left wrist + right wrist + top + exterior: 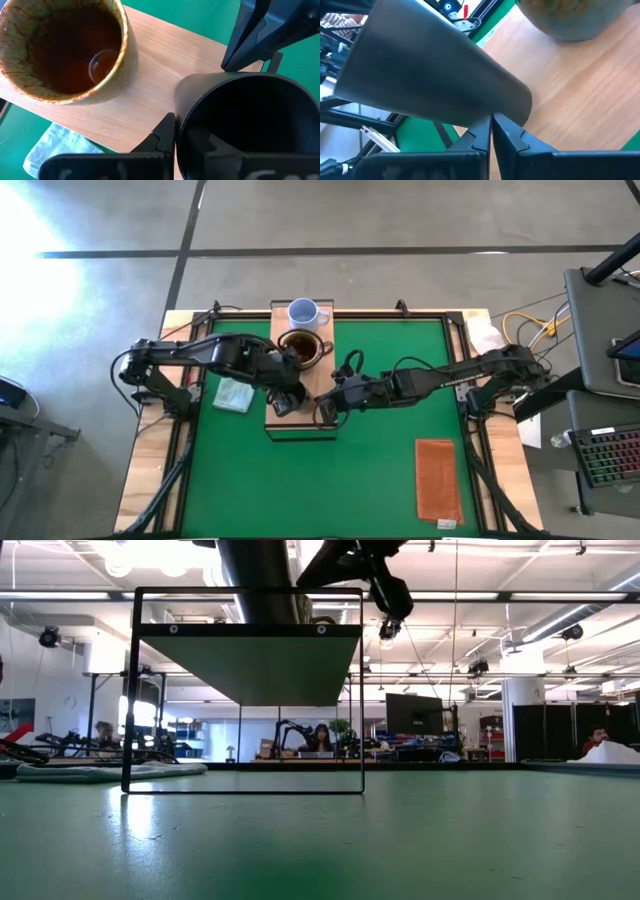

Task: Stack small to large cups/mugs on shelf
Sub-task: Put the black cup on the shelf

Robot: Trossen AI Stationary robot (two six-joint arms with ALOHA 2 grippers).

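black cup (240, 125) cut off, brown mug (572, 17) cropped

black cup (250, 125) | brown mug (300, 348) | pale mug (304, 313) | green table (380, 470)

A reddish-brown mat (438, 480) lies flat near the right front corner of the green worktop (380, 460). A pale crumpled bag (234, 395) rests on the worktop's left side, also seen in the left wrist view (55, 150). Right of the worktop stands a keyboard with coloured lights (612, 457), and yellow cables (535, 330) trail behind it.
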